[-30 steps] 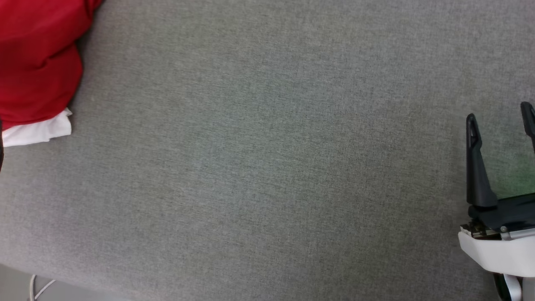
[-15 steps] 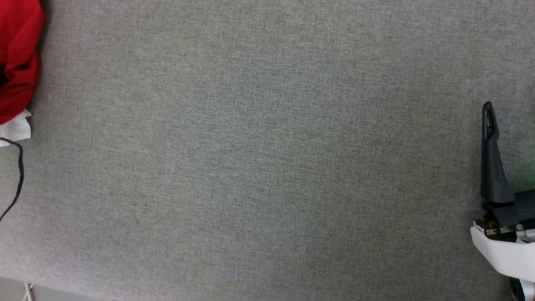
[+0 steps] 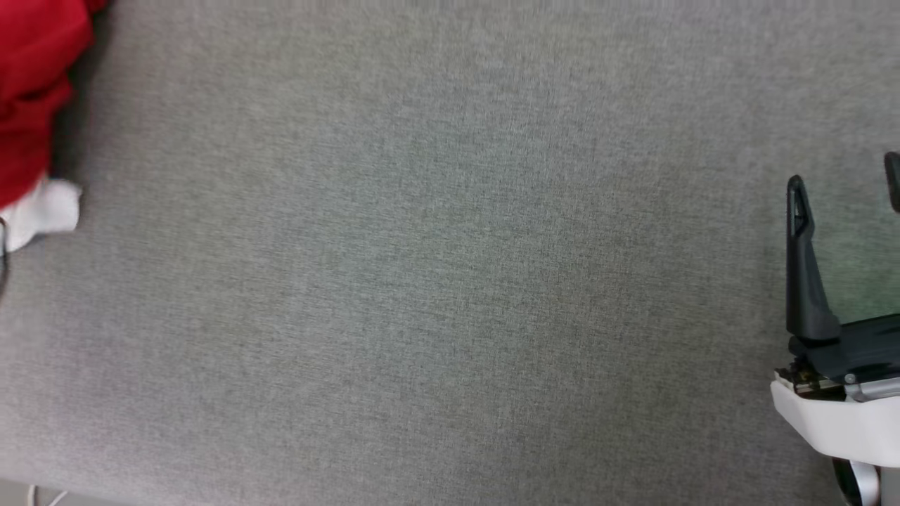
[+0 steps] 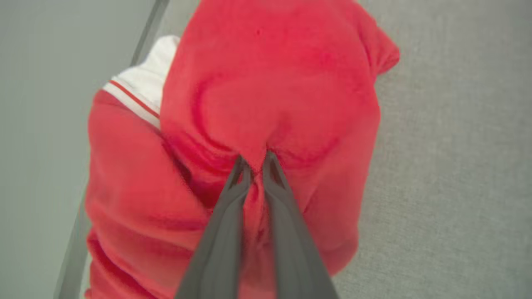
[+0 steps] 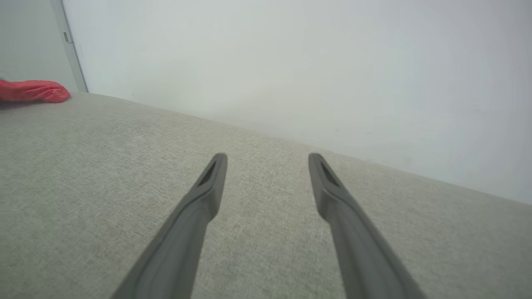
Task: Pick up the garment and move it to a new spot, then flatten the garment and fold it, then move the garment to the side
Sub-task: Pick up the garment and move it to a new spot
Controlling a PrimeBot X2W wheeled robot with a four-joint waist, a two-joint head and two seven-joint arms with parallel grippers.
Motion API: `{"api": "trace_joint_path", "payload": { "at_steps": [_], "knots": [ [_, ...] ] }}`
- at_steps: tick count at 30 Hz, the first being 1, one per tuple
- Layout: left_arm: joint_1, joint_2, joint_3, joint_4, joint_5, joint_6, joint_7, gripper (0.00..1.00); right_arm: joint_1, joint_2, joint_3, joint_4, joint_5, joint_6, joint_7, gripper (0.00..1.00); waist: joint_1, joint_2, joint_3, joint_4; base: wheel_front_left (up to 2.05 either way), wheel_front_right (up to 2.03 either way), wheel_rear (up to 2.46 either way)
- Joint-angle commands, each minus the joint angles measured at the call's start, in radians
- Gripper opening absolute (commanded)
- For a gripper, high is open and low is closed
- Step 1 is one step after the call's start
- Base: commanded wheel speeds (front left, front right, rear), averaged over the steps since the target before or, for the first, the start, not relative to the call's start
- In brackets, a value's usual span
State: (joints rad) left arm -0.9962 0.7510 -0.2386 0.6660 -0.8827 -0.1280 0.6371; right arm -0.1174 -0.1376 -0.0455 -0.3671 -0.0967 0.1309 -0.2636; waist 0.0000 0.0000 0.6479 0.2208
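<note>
My left gripper (image 4: 254, 161) pinched tight on bunched garment (image 4: 270, 83), at far left edge of grey surface (image 3: 422, 281). My right gripper (image 5: 266, 162) spread wide, empty, well apart. Free surface lies rightward of garment.

Shirt (image 3: 31, 84) at upper left of the head frame, on the surface (image 3: 450, 281), left gripper (image 4: 255, 160) on it. Right gripper (image 3: 844, 172) at the right edge, well apart.

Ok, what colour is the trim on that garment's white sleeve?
The trim is red-and-white striped; left wrist view shows it best.
</note>
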Motion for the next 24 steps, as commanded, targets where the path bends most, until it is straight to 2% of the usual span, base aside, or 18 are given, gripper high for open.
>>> {"api": "trace_joint_path", "payload": {
  "at_steps": [1,9,14,21,24],
  "knots": [
    [-0.017,0.012,-0.003,-0.016,0.007,-0.001,-0.01,0.0,-0.008,0.007,0.001,0.003,0.006,0.0,-0.002,1.0,0.0,0.0,-0.036,-0.003,0.0,0.0,0.0],
    [-0.05,0.119,-0.078,-0.249,0.039,-0.001,-0.024,0.0,0.011,0.048,0.017,0.047,0.025,0.0,-0.002,1.0,0.0,0.0,-0.167,-0.028,0.0,0.0,0.0],
    [-0.108,0.155,-0.147,-0.373,0.027,-0.001,0.002,0.0,0.021,0.071,0.026,0.07,0.039,0.0,-0.002,1.0,0.0,0.0,-0.245,-0.067,0.0,0.0,0.0],
    [-0.221,0.136,-0.271,-0.492,0.023,-0.001,0.037,0.0,0.038,0.087,0.026,0.088,0.056,0.0,-0.002,1.0,0.0,0.0,-0.319,-0.143,0.0,0.0,0.0],
    [-0.26,0.088,-0.323,-0.519,0.042,-0.001,0.05,0.0,0.045,0.088,0.024,0.095,0.073,0.0,-0.002,1.0,0.0,0.0,-0.34,-0.183,0.0,0.0,0.0]
  ]
}}
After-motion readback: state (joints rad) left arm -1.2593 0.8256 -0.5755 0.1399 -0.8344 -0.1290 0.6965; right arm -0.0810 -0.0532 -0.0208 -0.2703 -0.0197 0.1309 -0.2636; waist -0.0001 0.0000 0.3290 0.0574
